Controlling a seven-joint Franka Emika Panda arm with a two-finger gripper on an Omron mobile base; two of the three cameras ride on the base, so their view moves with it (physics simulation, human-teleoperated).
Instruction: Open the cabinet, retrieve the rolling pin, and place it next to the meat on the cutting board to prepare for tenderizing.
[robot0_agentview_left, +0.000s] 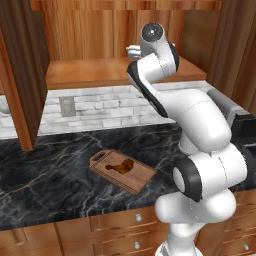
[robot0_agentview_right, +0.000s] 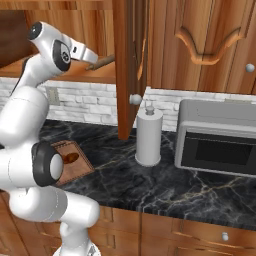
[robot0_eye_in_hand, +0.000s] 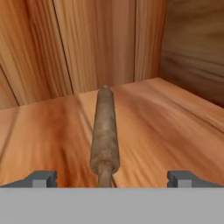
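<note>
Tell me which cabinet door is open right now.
The door swung out edge-on beside the paper towel roll; the carved door above the microwave is shut.

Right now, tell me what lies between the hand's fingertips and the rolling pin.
Nothing: in the hand view the open hand straddles the rolling pin's near end; bare cabinet shelf on both sides.

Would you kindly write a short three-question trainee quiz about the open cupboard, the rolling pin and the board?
1. True or false: the slim light-brown wooden rolling pin lies on the shelf of the reddish-brown wooden cabinet.
2. The two-finger gripper is: A) shut on the pin, B) open with the pin's near end between its fingertips, C) shut and empty.
3. What lies on the flat brown wooden cutting board?

Key: 1 true; 2 B; 3 the small glossy brown drumstick-shaped meat.
</note>
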